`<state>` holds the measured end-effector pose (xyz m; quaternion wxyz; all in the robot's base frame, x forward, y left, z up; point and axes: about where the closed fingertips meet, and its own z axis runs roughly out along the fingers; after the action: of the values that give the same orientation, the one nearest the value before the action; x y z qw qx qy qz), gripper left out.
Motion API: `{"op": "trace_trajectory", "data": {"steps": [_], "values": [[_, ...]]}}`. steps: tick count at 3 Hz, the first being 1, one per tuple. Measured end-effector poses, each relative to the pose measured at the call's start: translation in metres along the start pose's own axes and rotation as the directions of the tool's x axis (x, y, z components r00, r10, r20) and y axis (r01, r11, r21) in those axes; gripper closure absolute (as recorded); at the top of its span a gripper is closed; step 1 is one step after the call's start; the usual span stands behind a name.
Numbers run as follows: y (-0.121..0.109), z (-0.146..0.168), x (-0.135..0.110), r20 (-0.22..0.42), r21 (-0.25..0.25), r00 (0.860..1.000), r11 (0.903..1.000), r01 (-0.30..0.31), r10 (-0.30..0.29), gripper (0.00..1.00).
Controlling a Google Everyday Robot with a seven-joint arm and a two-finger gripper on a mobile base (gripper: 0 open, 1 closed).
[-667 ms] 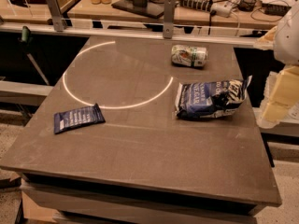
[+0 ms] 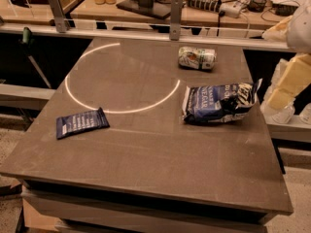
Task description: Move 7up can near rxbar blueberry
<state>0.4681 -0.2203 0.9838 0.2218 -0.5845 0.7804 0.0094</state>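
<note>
While reading this scene, picture a dark grey table [image 2: 155, 178] seen from front & above.

Find can [image 2: 196, 58] lying on its side at back of table, right of centre, near far edge, white-green label showing. Find rxbar [image 2: 81, 123] lying flat at left-front, just outside a bright ring of light [image 2: 121, 111], well apart from can. Note bag [image 2: 221, 103]: crumpled, dark blue, at right, betw. can & front edge, touching neither.

Spot gripper [image 2: 285, 91] at far right, off table's right edge, just beyond bag; pale cream, w/ white arm part above. Open or closed: cannot tell. Well apart from can, w/ nothing seen in its hold.

Likely step: reach for can, not yet begun.

To do well:
- Come in over bag, not through it.
- Drop onto can from above & close across its round body, square to long axis, to stop it rolling off.
- Lift clear before crossing.
- Carry left & forward over ring.
- Set down just beside rxbar, not on it; release low & gently, since prone to roll.
- Avoid mixing up rxbar w/ bag, both dark blue.
</note>
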Motion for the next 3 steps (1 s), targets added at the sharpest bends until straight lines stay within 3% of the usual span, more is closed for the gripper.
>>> {"op": "trace_trajectory", "data": {"steps": [1,2,3], "values": [[-0.043,0.015,-0.002,0.182,-0.021,0.98,0.9965,-0.081,0.084,0.0],[-0.087,0.043,-0.008,0.308,-0.038,0.941,0.9903,-0.133,0.139,0.0],[-0.091,0.051,-0.007,0.317,-0.05,0.937,0.9892,-0.137,0.146,0.0]]}}
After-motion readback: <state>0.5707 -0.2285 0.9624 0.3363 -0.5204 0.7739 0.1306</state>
